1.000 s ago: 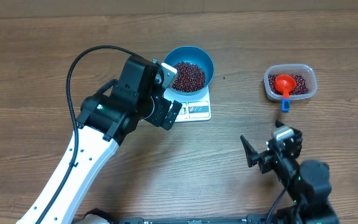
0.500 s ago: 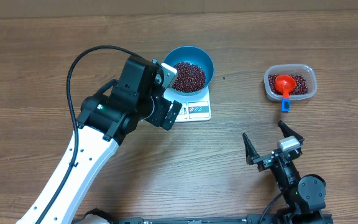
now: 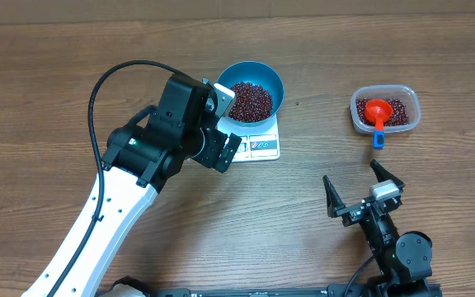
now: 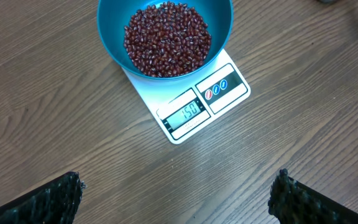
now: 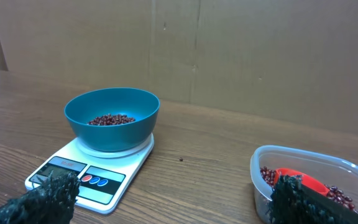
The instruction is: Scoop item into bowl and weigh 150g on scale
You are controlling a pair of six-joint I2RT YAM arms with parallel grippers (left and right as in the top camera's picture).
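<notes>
Right end effector (image 3: 350, 172) drawn back toward near desk (image 3: 56, 66) edge, released, left end effector (image 3: 225, 121) released near scale (image 3: 262, 147), beans (image 3: 250, 101) in bowl (image 3: 275, 82), scoop (image 3: 377, 110) in tub (image 3: 414, 111)

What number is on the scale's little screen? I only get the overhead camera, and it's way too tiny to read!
Observer: In the left wrist view, the display on the scale reads 150.
Operator: What's next to it?
Observer: Three small buttons, one red and two blue.
Operator: Is the stuff on top piled right up?
Observer: No. In the right wrist view, the beans lie well below the rim of the bowl.
</notes>
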